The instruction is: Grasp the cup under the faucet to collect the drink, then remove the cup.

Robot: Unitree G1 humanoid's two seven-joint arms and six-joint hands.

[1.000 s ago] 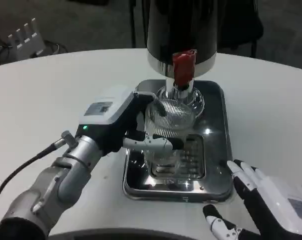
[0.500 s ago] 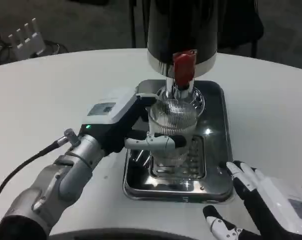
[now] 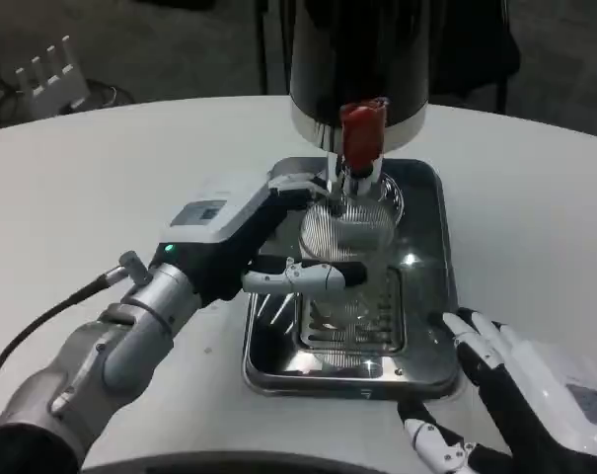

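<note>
- Surface is a round white table (image 3: 101, 158), pretty much bare apart from the drink station in the middle.
- Behind the table, up at 10 to 11 o'clock, there's dark carpeted floor with one white router standing on it and some cables next to it.
- At 12 o'clock, one big black drink dispenser (image 3: 362, 54) with a chrome band round the bottom, and one red tap handle (image 3: 363, 131) on the front with the faucet under it.
- One shiny steel drip tray (image 3: 431, 296) sits under the dispenser, slotted grate in the middle, lots of glare off it.
- One ribbed clear glass cup (image 3: 345, 232) is right under the faucet, over the tray, its rim close up to the spout and tipped a bit toward the camera. Can't tell if there's any liquid in it.
- Two hands total. The left hand (image 3: 254, 242) comes in from 8 o'clock and is opening around the cup: thumb across the near side, other fingers round the far side by the rim.
- The right hand (image 3: 515, 395) is down at 5 o'clock, off the tray's near right corner, fingers spread apart, holding nothing.
- One black cable (image 3: 41, 321) runs along the left forearm.
</note>
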